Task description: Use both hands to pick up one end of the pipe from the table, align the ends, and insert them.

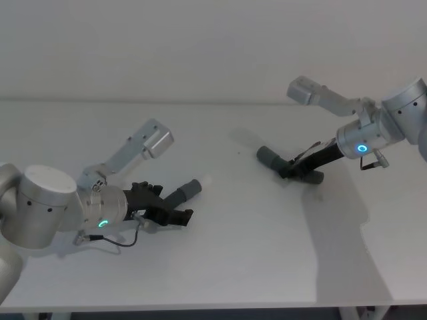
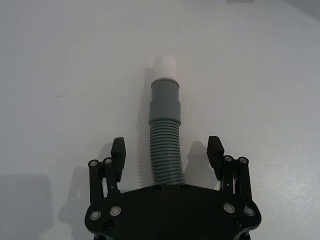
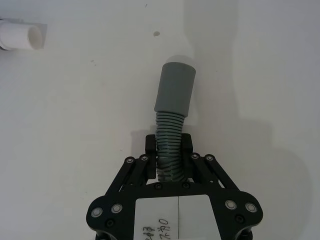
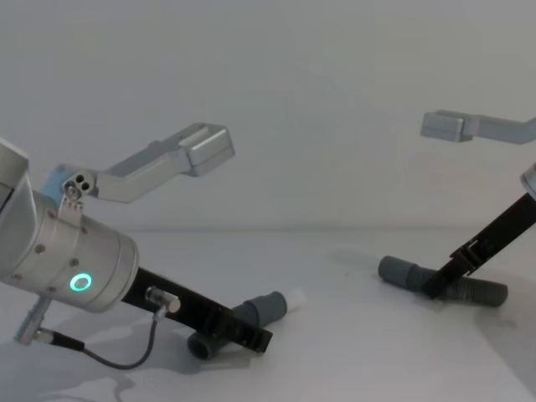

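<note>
**Head view:** the left arm lies low at the near-left, forearm angled toward table [image 1: 220,267] ctr, wrist close to the surface, w/ a green ring light on the wrist. The left end effector [image 1: 170,202] is open, fingers splayed either side of the stub-tipped pipe piece [image 1: 187,192]. That piece lies on the table left of ctr. Its white stub [image 1: 205,180] points toward the right arm. The right arm slants down from the far-right w/ a blue ring light on the wrist. The right end effector [image 1: 291,171] is clamped on the plain-cuff pipe piece [image 1: 270,158], right of ctr and well apart from the other piece.

**Left wrist view:** the left end effector [image 2: 167,150] has its fingers [image 2: 118,151] standing off the ribs, w/ a gap each side. The stub-tipped pipe piece [image 2: 165,145] runs straight out btwn them, cuff first, then the white stub [image 2: 165,67].

**Right wrist view:** the right end effector [image 3: 168,145] has its fingers [image 3: 150,145] pinched on the ribbed section of the plain-cuff pipe piece [image 3: 175,90], just behind the cuff. A white label [image 3: 172,220] on its back carries handwritten marks, cut by the edge and not legible. The white stub [image 3: 22,37] shows at a corner.

**Chest view:** the left end effector [image 4: 243,333] sits at table [image 4: 352,360] level over the stub-tipped pipe piece [image 4: 264,308]. The right end effector [image 4: 431,289] slants down onto the plain-cuff pipe piece [image 4: 400,272], which lies on the table.
</note>
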